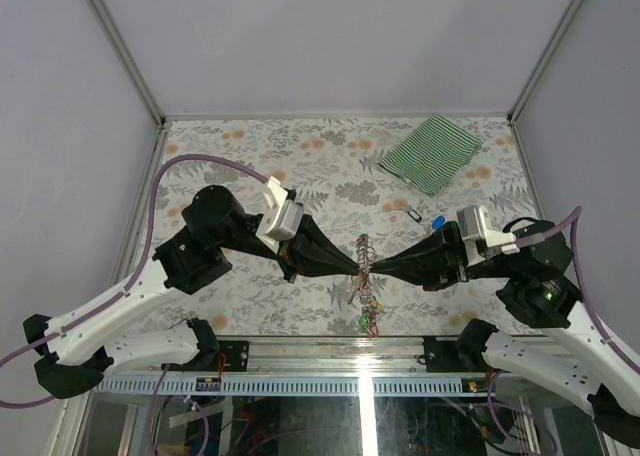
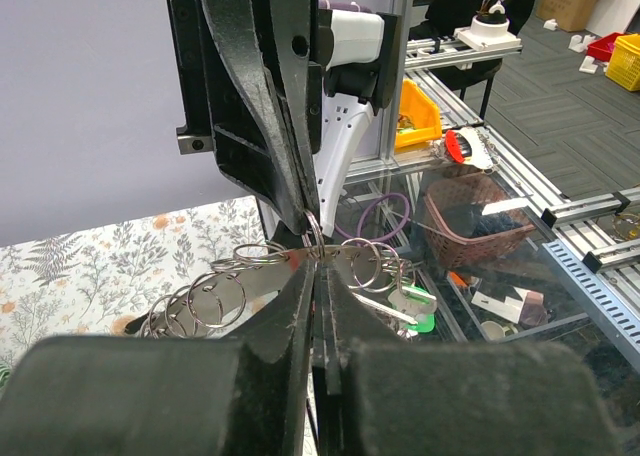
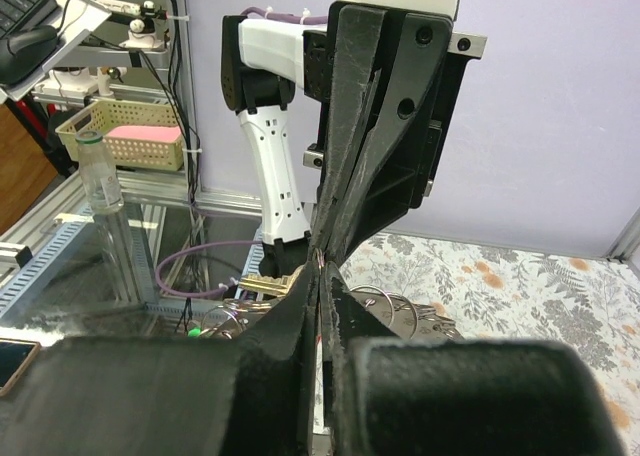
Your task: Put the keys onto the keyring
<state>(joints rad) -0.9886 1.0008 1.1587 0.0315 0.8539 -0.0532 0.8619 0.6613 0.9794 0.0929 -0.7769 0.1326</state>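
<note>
Keyring between both closed end effectors

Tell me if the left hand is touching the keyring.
Touching. The left wrist view shows the left hand shut on a loop of the keyring, with the wire pinched at its tip.

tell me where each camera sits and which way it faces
Top external: above and behind the bases, looking down at the floral table; both arms show, jaws meeting at the keyring.
Left wrist: on the left arm, facing the right arm; own shut jaws in front.
Right wrist: on the right arm, facing the left arm; own shut jaws in front.
Shared: both wrist views show the keyring pinched where the jaws meet.
</note>
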